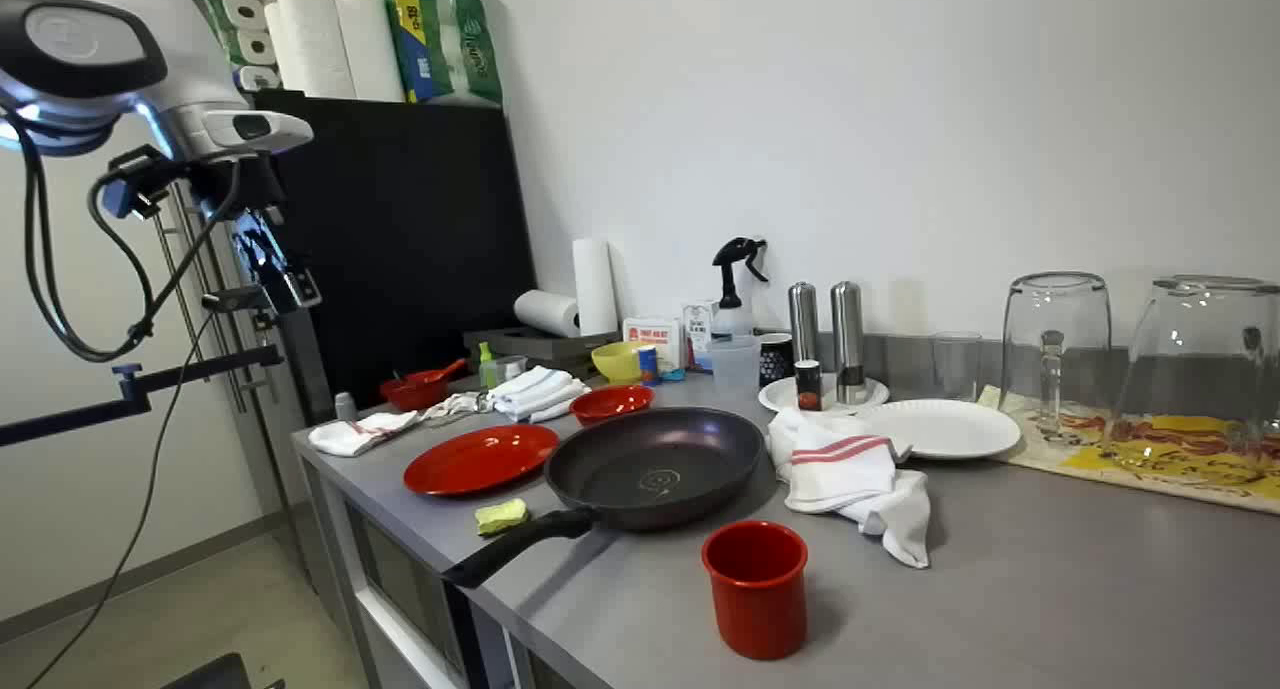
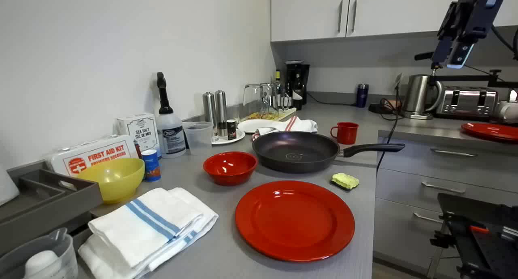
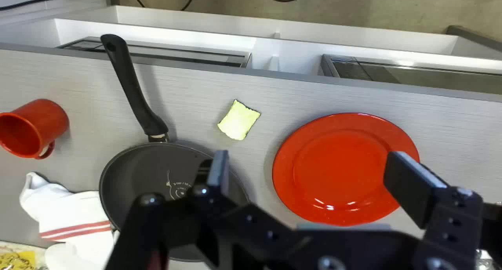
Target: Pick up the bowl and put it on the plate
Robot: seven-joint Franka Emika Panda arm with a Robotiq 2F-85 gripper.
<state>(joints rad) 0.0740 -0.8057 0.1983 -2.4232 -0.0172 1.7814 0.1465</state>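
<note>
A red bowl sits upright on the grey counter in both exterior views (image 1: 611,404) (image 2: 230,168). It is not visible in the wrist view. The flat glossy red plate lies beside it, bare, in both exterior views (image 1: 482,459) (image 2: 294,220) and in the wrist view (image 3: 345,168). My gripper is high above the counter, apart from everything, in both exterior views (image 1: 292,291) (image 2: 449,61). In the wrist view the gripper (image 3: 311,164) is open, with nothing between its wide-apart fingers. A yellow bowl (image 1: 618,362) (image 2: 117,179) stands farther back near the wall.
A black frying pan (image 1: 655,469) (image 2: 297,151) stands close to the bowl and plate, its handle over the counter's edge. A yellow sponge (image 3: 239,120), red mug (image 1: 757,589), striped towels (image 2: 149,226) and a blue canister (image 2: 151,165) are nearby. Tall mills (image 2: 221,113) stand at the wall.
</note>
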